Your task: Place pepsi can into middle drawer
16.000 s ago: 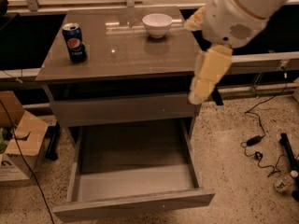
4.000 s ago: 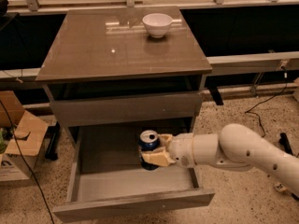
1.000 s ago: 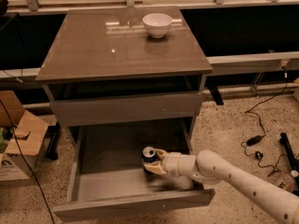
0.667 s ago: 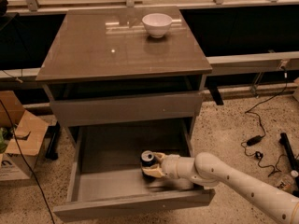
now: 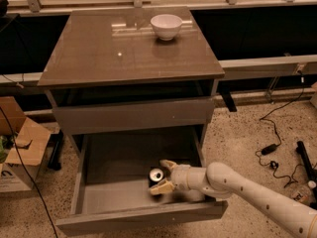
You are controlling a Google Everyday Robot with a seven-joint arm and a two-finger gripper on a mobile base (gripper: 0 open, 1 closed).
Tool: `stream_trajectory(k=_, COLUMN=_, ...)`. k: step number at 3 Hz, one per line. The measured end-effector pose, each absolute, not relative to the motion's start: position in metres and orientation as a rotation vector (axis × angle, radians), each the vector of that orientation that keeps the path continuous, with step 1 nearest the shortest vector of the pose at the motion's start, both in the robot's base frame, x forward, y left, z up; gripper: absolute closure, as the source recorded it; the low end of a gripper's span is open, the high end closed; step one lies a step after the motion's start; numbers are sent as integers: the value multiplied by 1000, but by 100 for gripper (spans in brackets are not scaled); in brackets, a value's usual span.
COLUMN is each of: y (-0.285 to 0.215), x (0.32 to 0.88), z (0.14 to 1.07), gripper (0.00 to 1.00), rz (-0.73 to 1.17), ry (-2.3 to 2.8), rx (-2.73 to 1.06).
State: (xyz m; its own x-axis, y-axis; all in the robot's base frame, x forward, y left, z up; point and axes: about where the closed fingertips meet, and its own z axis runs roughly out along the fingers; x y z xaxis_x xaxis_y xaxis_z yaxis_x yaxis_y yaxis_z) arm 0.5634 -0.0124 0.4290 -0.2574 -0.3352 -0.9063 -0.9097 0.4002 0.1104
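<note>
The pepsi can (image 5: 156, 175) stands upright in the open middle drawer (image 5: 119, 195), right of the middle of its floor, with its silver top showing. My gripper (image 5: 163, 177) reaches into the drawer from the right. Its pale fingers (image 5: 161, 188) sit on either side of the can, low over the drawer floor. The can's dark body is mostly in shadow.
A white bowl (image 5: 166, 26) stands at the back of the cabinet top (image 5: 109, 53). The closed upper drawer front (image 5: 133, 115) overhangs the open drawer. A cardboard box (image 5: 17, 143) sits on the floor at left. Cables (image 5: 275, 148) lie on the floor at right.
The can and gripper have come down a long way, nearer the drawer floor. Much earlier the can stood on the cabinet top at the left.
</note>
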Motion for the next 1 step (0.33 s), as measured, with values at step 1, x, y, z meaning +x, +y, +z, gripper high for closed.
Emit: stream_trajectory(k=1, y=-12, x=563, z=429, gripper=0, rz=837, ry=1794, rx=-1081)
